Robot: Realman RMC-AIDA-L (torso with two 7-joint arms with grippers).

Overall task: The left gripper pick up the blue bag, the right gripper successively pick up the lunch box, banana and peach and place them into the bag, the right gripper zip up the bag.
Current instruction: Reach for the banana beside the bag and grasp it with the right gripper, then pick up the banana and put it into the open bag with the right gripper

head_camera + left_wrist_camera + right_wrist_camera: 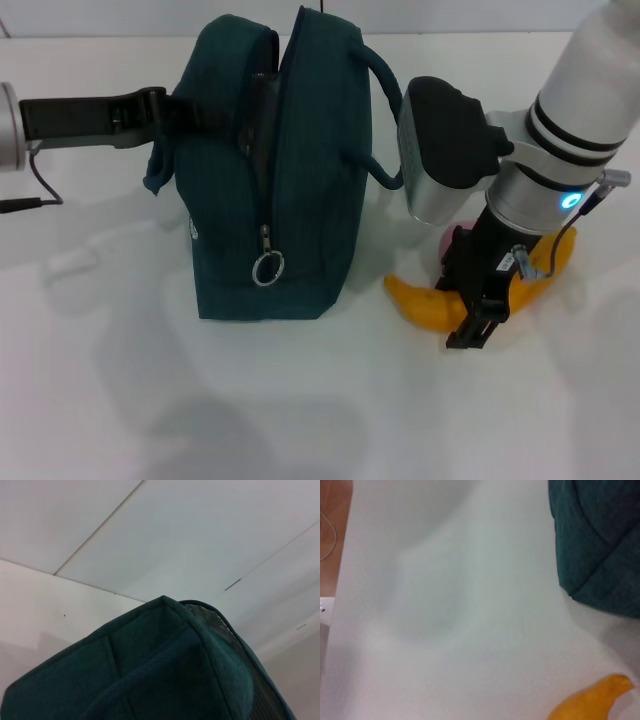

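Head view, from left to right: the left gripper comes in from the left side and is pinched on a navy handle of the blue bag, up near the top; the bag stands on the white table, its top is parted a little, and its zipper runs down the front to a ring pull near the bottom; the zip is not done up yet. Next to the bag on the right is the right gripper; it is down low at the table, right over the banana; its fingers reach down on both sides of the fruit, but I cannot tell if they are squeezing it or just around it. The banana is yellow-orange and curved, and it lies flat on the table just beside the bag. A bit of the pink peach peeks out behind the gripper, near the banana. I cannot see the lunch box anywhere on the table; it may be in the bag already.

I think the banana step is going on now; next the gripper needs a firm hold, then a lift up high and over to the gap at the top of the bag; the gap looks narrow, so the banana may need to go in end first; the peach and the zip come after.
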